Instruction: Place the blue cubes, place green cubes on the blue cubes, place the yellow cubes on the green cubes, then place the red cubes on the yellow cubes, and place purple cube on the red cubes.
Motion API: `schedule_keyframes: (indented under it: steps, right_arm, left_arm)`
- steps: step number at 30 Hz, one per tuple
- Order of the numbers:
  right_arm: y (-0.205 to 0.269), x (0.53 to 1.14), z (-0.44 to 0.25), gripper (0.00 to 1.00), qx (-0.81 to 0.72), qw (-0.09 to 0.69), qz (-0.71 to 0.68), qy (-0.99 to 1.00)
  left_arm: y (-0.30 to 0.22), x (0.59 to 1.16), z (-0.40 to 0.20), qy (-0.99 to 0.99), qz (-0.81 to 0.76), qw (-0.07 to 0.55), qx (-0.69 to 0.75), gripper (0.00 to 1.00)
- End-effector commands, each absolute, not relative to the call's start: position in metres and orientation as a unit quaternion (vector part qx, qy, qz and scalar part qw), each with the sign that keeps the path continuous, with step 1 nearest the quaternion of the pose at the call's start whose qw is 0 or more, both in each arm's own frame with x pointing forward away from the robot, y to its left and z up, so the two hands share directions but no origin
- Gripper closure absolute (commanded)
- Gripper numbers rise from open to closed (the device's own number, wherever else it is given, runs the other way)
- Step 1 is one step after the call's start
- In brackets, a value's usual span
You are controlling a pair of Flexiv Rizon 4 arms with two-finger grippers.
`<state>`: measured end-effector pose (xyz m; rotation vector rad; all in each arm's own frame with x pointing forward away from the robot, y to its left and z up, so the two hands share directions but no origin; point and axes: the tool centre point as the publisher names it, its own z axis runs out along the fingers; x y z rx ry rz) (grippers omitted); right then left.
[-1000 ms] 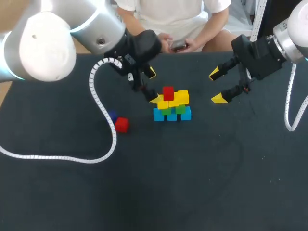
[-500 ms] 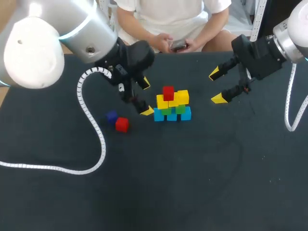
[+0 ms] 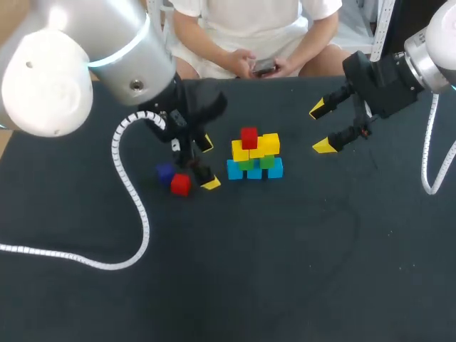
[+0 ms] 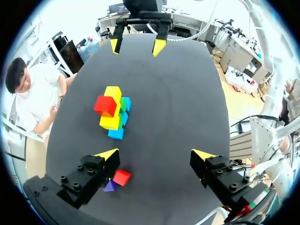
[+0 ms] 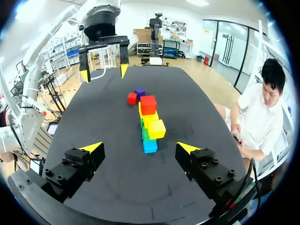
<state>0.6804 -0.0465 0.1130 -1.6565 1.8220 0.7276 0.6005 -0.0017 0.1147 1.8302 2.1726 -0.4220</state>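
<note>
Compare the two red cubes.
The stacked red cube sits atop the yellow cubes; the loose red cube lies on the table. The loose one is beside the purple cube, by the left gripper; the stacked one is apart from both. Both look alike in colour and size.

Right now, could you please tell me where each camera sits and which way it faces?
Head view: fixed above and behind the robot, looking down on the table; both arms show, left gripper near the loose red cube, right gripper across the cube stack.
Left wrist view: on the left wrist, facing over the stack toward the right gripper; own open gripper shows.
Right wrist view: on the right wrist, facing back toward the left gripper; own open gripper shows.
Both wrist views share the stack.
</note>
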Motion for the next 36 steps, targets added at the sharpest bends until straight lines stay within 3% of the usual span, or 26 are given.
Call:
schedule_keyframes:
  steps: [1,36]
  right_arm:
    - [-0.047,0.679,0.113,0.0,-0.618,0.284,0.271,0.681]
    - [-0.047,0.679,0.113,0.0,-0.618,0.284,0.271,0.681]
  left_arm:
    - [0.003,0.594,0.108,0.748,-0.142,0.134,0.634,0.0]
    - [-0.001,0.578,0.095,0.718,-0.137,0.118,0.672,0.0]
